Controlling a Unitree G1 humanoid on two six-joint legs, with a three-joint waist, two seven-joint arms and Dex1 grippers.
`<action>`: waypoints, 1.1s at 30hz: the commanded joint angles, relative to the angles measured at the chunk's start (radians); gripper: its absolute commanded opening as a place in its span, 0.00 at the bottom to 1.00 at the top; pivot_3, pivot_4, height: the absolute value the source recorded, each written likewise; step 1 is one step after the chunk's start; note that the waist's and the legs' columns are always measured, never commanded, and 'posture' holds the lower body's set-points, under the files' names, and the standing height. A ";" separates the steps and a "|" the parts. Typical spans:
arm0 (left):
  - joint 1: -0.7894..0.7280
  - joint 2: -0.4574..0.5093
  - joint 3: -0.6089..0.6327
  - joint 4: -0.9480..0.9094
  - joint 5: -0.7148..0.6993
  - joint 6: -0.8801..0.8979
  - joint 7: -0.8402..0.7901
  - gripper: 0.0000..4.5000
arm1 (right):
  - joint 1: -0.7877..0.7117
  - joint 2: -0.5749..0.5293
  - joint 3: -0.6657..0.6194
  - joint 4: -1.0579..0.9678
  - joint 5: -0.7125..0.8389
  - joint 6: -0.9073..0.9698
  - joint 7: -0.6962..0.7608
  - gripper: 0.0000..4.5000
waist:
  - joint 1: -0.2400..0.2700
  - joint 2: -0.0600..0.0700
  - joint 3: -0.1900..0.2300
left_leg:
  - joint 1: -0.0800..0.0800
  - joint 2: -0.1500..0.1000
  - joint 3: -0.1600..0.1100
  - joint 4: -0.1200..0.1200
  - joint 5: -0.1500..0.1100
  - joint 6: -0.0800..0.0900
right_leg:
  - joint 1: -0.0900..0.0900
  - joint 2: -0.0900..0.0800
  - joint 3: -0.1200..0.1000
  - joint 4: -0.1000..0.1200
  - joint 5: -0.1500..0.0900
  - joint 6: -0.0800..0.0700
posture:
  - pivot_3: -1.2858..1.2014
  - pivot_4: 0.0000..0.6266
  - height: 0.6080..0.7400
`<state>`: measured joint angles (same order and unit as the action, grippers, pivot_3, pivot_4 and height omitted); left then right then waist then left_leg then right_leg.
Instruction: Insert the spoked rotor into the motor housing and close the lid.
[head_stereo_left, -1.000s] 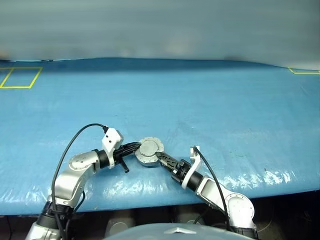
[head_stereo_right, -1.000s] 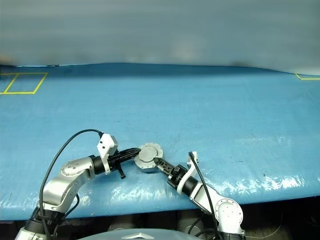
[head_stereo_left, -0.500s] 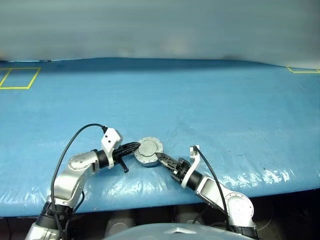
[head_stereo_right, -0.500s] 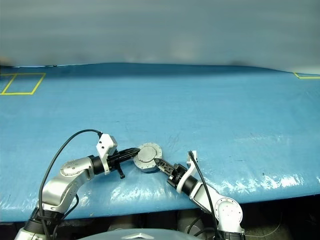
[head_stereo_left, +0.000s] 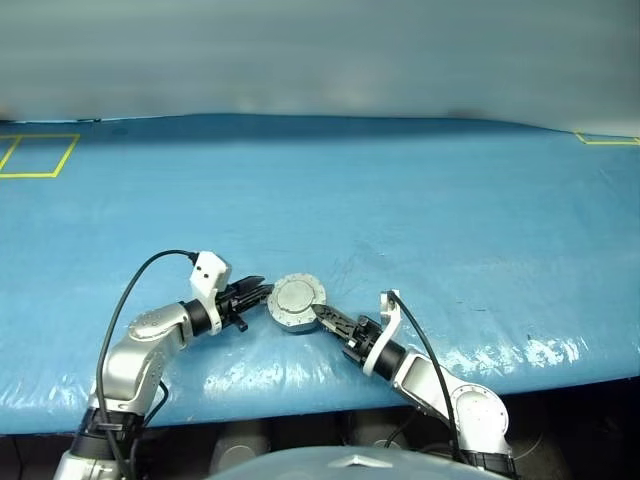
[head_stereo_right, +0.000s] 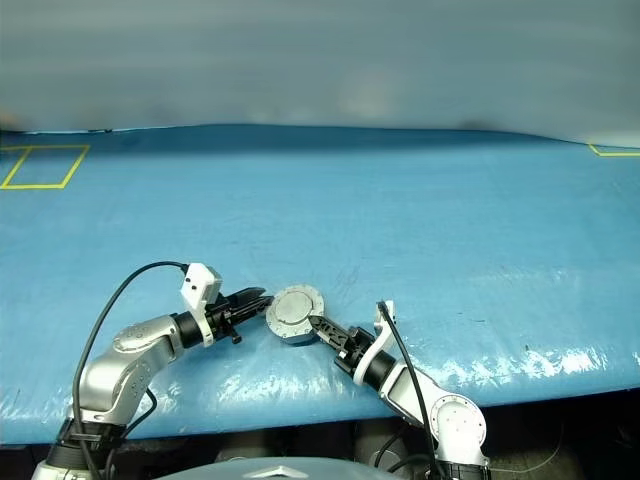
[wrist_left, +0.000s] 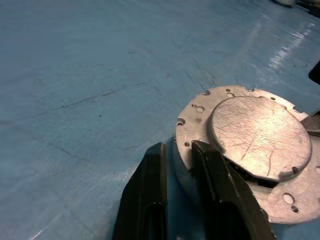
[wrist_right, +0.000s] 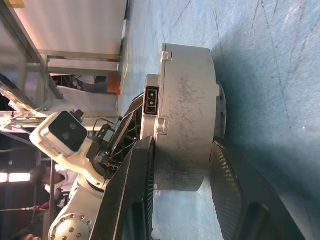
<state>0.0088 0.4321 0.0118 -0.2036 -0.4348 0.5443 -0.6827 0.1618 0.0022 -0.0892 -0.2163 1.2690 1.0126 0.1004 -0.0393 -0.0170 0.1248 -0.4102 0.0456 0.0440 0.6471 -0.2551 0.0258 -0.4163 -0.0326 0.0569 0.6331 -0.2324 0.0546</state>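
Right wrist view has the right gripper (wrist_right: 185, 200) clamping the motor housing (wrist_right: 185, 117), lid (wrist_left: 257, 135) up, left gripper (wrist_left: 177, 152) slightly parted beside it on the blue surface (head_stereo_left: 450, 210).

Just a big blue tarp (head_stereo_left: 400, 200) covering the whole work surface

It's got wrinkles and shiny glare patches near the front edge, plus yellow tape outlines (head_stereo_left: 40, 155) at the far left and far right corner (head_stereo_left: 605, 142).

wide blue tarp (head_stereo_left: 420, 220) with yellow taped squares (head_stereo_left: 38, 155), pale grey wall (head_stereo_left: 320, 55) behind
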 joint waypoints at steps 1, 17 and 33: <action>0.015 -0.025 0.067 -0.077 -0.052 0.025 0.055 0.56 | -0.014 0.003 -0.011 0.010 0.011 -0.003 -0.032 0.27 | 0.000 0.000 0.000 | 0.000 0.000 0.000 0.000 0.000 0.000 | 0.000 0.000 0.000 0.000 0.000 0.000 | 0.52 0.24 1.00; 0.106 -0.308 0.322 -0.206 -0.485 0.106 0.328 1.00 | -0.162 0.034 -0.082 0.047 0.069 -0.065 -0.062 0.27 | 0.003 0.000 0.001 | -0.003 0.000 -0.002 0.005 0.000 0.000 | 0.001 0.003 0.001 0.000 0.002 0.003 | 0.52 0.24 1.00; 0.201 -0.534 0.297 -0.177 -0.919 0.136 0.475 1.00 | -0.353 0.112 -0.093 0.069 0.086 -0.146 -0.086 0.27 | 0.002 -0.001 0.007 | -0.006 -0.002 -0.006 0.008 0.000 0.000 | 0.001 0.007 0.001 0.000 0.003 0.003 | 0.52 0.24 1.00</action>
<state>0.2068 -0.0648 0.3123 -0.3610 -1.3006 0.7006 -0.2047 -0.1552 0.0752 -0.1963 -0.0879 1.3038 0.8772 -0.0068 -0.0372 -0.0181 0.1320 -0.4160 0.0431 0.0381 0.6549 -0.2549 0.0260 -0.4157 -0.0258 0.0577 0.6334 -0.2295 0.0580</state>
